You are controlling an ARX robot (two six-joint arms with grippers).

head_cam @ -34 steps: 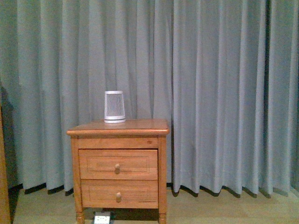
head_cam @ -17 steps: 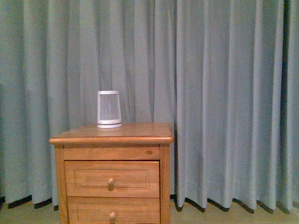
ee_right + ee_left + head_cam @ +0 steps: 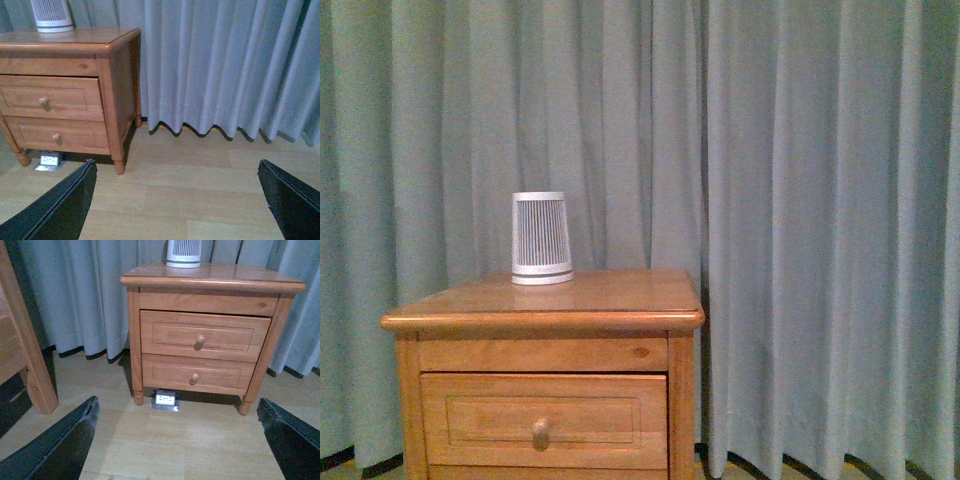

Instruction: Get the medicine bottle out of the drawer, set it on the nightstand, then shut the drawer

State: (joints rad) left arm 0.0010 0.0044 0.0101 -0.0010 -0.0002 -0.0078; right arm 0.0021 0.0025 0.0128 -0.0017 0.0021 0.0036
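The nightstand (image 3: 590, 300) stands low and left in the front view, orange-brown with a flat top. Its upper drawer (image 3: 545, 420) is pushed in, and a round knob (image 3: 541, 433) sits at the middle of its front. The medicine bottle is hidden from every view. The left wrist view takes in the whole nightstand (image 3: 210, 282) and the drawer (image 3: 202, 335) from a distance, with my left gripper (image 3: 177, 401) open and empty above the floor. My right gripper (image 3: 176, 162) is also open and empty, with the nightstand (image 3: 70, 40) off to one side of it.
A white ribbed device (image 3: 541, 238) stands at the back of the nightstand top. Blue-grey curtains (image 3: 800, 230) hang behind. The left wrist view shows a wooden bed frame post (image 3: 25, 340), a floor outlet (image 3: 165, 400) under the nightstand and the lower drawer (image 3: 197, 374).
In the front view the nightstand has grown larger and slid lower and to the left. The lower drawer and the floor have dropped out of that view.
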